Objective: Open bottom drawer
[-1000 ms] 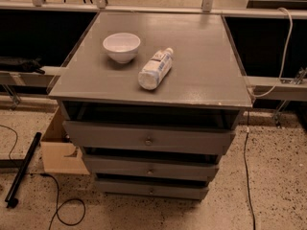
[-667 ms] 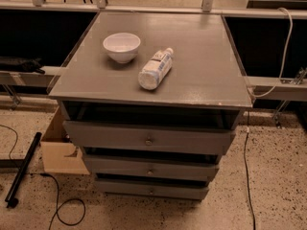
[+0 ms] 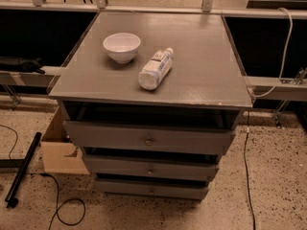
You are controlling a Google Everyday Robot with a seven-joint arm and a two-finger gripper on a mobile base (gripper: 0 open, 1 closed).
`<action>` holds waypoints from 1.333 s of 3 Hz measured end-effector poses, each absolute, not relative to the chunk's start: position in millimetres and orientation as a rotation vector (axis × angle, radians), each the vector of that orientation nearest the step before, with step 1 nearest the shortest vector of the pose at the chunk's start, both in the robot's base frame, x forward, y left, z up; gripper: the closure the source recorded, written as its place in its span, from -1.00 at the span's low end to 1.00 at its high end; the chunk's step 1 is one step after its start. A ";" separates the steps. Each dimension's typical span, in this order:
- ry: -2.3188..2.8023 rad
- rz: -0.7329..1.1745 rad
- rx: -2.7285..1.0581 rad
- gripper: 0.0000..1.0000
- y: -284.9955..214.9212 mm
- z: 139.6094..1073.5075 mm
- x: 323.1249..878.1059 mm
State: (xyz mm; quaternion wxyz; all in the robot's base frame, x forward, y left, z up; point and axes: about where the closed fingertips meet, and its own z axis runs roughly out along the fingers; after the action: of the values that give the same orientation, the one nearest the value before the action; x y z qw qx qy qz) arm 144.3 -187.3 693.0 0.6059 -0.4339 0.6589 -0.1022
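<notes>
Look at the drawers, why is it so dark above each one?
In the camera view, light falls from above, so the cabinet top looks pale with a soft sheen and shades the gap beneath it. Each drawer front overhangs the next, leaving the bottom drawer dimmest, its knob barely showing. The bowl is the brightest thing. The gripper is not in this view.

I can read no text, brand, number or sign anywhere. The white bottle (image 3: 155,70) lying on its side on the grey counter (image 3: 201,56) carries a label with small dark print, too blurred to make out. My gripper is out of view.
</notes>
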 end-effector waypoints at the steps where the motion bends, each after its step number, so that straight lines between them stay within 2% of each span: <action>1: 1.459 -0.286 -0.973 -1.00 -185.4 739.0 160.7; 3: 1.511 -0.301 -0.991 -1.00 -204.1 727.0 170.4; 4: 1.601 -0.335 -0.971 -1.00 -247.4 713.3 182.1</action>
State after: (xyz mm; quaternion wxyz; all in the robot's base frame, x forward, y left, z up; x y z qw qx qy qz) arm 182.1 -247.4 713.3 0.5806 -0.4157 0.6853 -0.1432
